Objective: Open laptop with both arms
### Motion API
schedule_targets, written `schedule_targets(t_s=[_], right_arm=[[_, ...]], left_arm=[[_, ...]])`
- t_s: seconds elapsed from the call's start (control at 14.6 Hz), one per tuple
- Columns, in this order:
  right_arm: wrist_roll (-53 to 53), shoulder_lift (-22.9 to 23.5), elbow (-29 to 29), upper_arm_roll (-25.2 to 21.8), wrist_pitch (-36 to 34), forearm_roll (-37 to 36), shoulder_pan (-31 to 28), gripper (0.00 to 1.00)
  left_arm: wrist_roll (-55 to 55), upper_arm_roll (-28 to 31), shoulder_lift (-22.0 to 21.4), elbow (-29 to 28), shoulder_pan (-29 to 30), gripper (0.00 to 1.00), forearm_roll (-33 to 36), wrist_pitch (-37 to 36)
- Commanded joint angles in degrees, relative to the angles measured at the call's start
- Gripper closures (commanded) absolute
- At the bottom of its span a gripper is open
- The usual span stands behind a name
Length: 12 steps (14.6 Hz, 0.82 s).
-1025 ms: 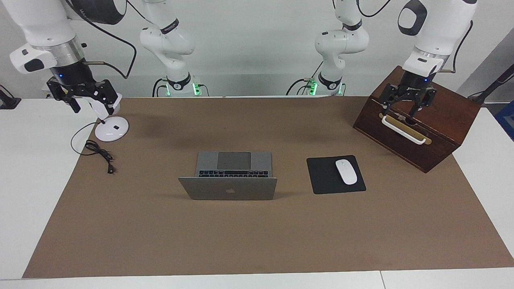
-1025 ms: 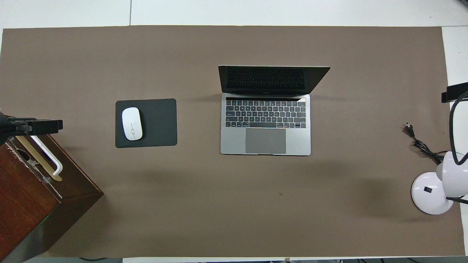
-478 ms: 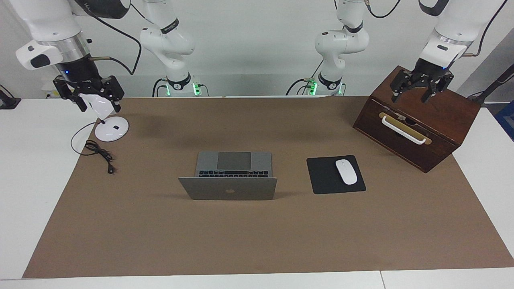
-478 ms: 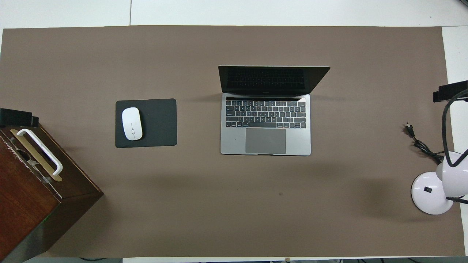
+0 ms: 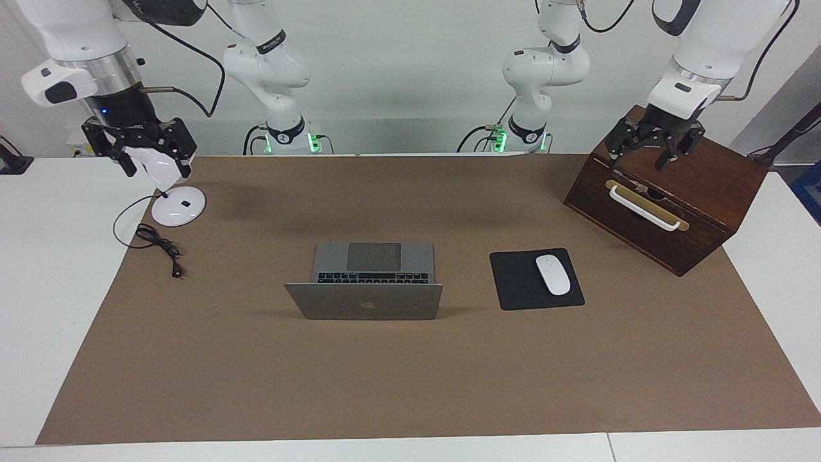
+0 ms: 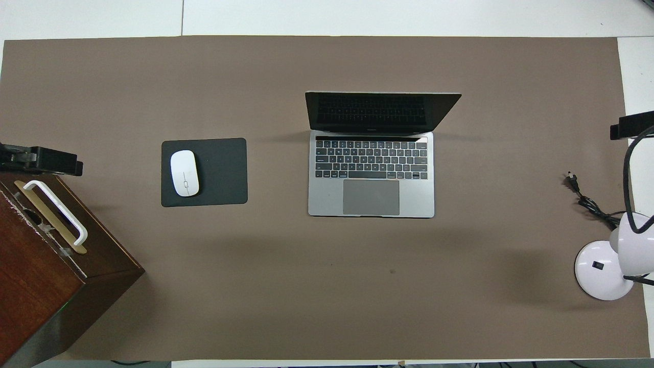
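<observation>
The silver-grey laptop (image 5: 363,300) stands open in the middle of the brown mat, lid raised, with the black keyboard and grey trackpad (image 6: 371,174) facing the robots. Neither gripper is near it. My left gripper (image 5: 641,157) hangs open with nothing in it over the wooden box (image 5: 705,186), clear of its white handle (image 5: 643,206); only its tip (image 6: 41,159) shows in the overhead view. My right gripper (image 5: 156,165) hangs open over the white lamp at the right arm's end; only a dark piece of the arm shows at the edge of the overhead view.
A black mouse pad (image 5: 519,282) with a white mouse (image 5: 553,274) lies beside the laptop, toward the left arm's end. The lamp's round base (image 5: 178,206) and its black cable (image 5: 157,242) sit at the right arm's end. The wooden box (image 6: 46,276) stands at the mat's corner.
My left gripper has risen a little over the box. My right gripper has risen slightly over the lamp. The laptop has not moved.
</observation>
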Motion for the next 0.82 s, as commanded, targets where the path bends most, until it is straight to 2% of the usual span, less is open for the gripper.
schedule_targets(t_s=[0.0,0.07,0.2,0.27,0.75], right_arm=[[-3.81,-0.20,0.30,-0.61,-1.44,1.58,-0.27,0.00],[-4.00,-0.20,0.30,-1.75,-1.35,2.02,1.74,0.00],[-3.65,-0.37,0.21,-9.45,-1.35,1.94,9.63,0.00],[-3.65,-0.37,0.30,-11.15,-1.18,1.94,10.80,0.00],[-4.00,-0.37,0.56,-11.52,-1.96,1.76,10.20,0.00]], left_arm=[[-0.89,0.26,-0.56,-0.79,-0.09,0.00,1.33,0.31],[-0.89,0.26,-0.56,-0.79,-0.09,0.00,1.33,0.49],[-0.81,0.26,-0.56,-0.79,-0.61,0.00,1.33,0.67],[-0.80,0.26,-0.56,-0.79,-0.70,0.00,1.33,0.67],[-0.80,0.35,-0.65,-0.79,0.09,0.00,1.33,0.23]])
